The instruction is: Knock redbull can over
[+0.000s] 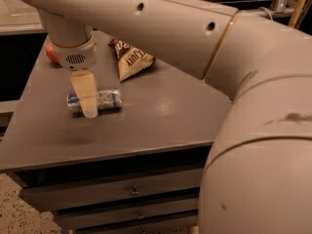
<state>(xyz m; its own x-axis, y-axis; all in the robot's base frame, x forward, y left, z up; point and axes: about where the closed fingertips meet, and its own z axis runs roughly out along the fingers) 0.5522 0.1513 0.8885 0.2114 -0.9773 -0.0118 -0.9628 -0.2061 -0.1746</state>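
The redbull can (108,99) lies on its side on the grey table (161,116), left of the middle, its long axis running left to right. It is silver with blue panels. My gripper (89,112) hangs down from the white wrist (74,55) directly in front of the can and covers its middle. Only the can's two ends show on either side of the gripper. I cannot tell whether the gripper touches the can.
A brown snack bag (130,58) lies at the back of the table. An orange-red round fruit (51,53) sits at the back left, half hidden by the wrist. My large white arm (253,130) fills the right side. Drawers (131,191) run below the front edge.
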